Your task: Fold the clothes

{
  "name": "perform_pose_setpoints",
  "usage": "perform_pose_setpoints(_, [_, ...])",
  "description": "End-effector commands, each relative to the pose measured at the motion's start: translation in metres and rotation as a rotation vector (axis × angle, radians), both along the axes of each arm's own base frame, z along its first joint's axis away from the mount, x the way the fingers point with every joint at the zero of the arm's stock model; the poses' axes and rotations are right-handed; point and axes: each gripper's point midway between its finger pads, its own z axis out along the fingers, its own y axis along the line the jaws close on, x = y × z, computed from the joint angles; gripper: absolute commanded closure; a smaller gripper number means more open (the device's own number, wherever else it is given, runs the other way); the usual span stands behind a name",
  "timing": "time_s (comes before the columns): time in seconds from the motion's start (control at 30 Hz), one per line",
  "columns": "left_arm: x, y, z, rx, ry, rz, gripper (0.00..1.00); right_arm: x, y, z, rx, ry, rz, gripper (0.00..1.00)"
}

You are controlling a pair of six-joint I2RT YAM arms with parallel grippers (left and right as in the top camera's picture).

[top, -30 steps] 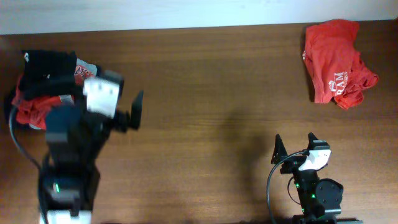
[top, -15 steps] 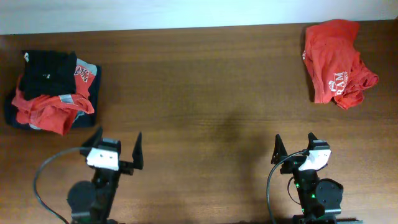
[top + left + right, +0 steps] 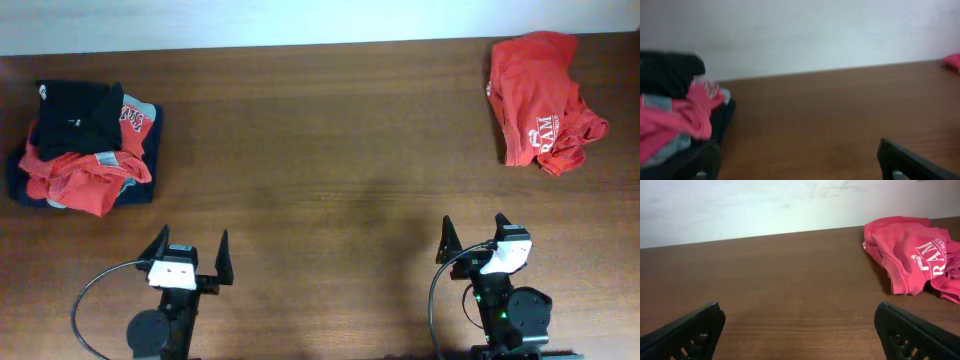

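A pile of folded clothes point(image 3: 85, 150) lies at the far left: a black shirt point(image 3: 75, 115) with a small white tag on top, then red, grey and navy ones. It also shows in the left wrist view point(image 3: 675, 110). A crumpled red T-shirt with white lettering point(image 3: 540, 100) lies at the far right and shows in the right wrist view point(image 3: 915, 255). My left gripper point(image 3: 190, 250) is open and empty near the front edge, below the pile. My right gripper point(image 3: 472, 235) is open and empty at the front right.
The brown wooden table point(image 3: 330, 150) runs to a pale wall at the back. Both arm bases and their cables sit at the front edge.
My left arm has drawn back from the pile toward the front edge and come lower, open and empty. The right arm has not moved.
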Motion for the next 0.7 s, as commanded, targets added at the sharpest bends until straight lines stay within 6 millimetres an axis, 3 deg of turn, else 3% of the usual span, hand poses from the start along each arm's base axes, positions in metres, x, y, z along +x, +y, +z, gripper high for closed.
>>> perform_pose_setpoints(0.0, [0.0005,0.0093,-0.0018,-0.004,-0.001,0.052,0.01,-0.0005,0.0012,-0.0008,-0.002,-0.002,0.010,0.02])
perform_pose_setpoints(0.67, [0.0005,0.0073,-0.0009,-0.005,-0.004,0.041,0.01,-0.0005,0.0012,-0.0008,-0.002,-0.002,0.010,0.02])
